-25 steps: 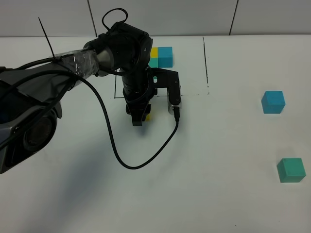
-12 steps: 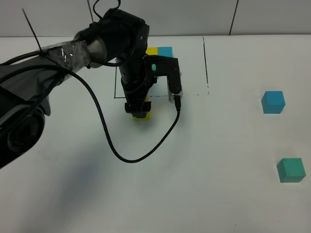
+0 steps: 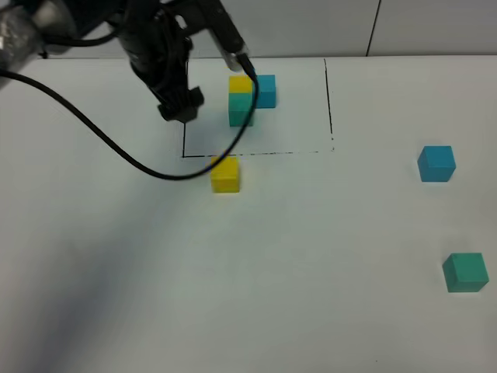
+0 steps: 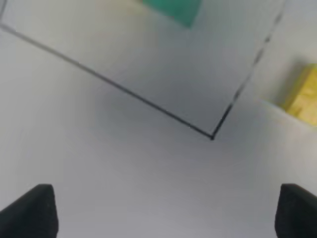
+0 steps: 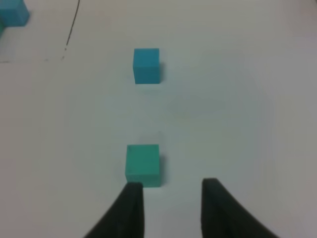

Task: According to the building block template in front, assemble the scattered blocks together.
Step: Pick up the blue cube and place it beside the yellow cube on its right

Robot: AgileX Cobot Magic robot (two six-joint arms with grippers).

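Observation:
The template (image 3: 250, 95), a yellow, blue and teal-green cube cluster, sits inside a black-lined rectangle (image 3: 330, 109) at the back. The loose yellow cube (image 3: 225, 174) lies just outside the rectangle's front left corner and also shows in the left wrist view (image 4: 302, 96). My left gripper (image 3: 180, 113) is open and empty, raised behind and left of it, fingers wide apart (image 4: 163, 213). The loose blue cube (image 3: 436, 163) and the loose teal-green cube (image 3: 465, 272) lie far right. My right gripper (image 5: 171, 198) is open and empty, just short of the teal-green cube (image 5: 142, 165), with the blue cube (image 5: 146, 65) beyond.
The left arm's black cable (image 3: 116, 148) loops over the table left of the rectangle. The rectangle's corner (image 4: 212, 137) and the template's teal-green cube (image 4: 173, 10) show in the left wrist view. A white wall (image 3: 311, 27) runs along the back.
My left gripper has let go of the yellow cube and moved up, back and left. The yellow cube stays on the table by the rectangle's front line. The other cubes have not moved.

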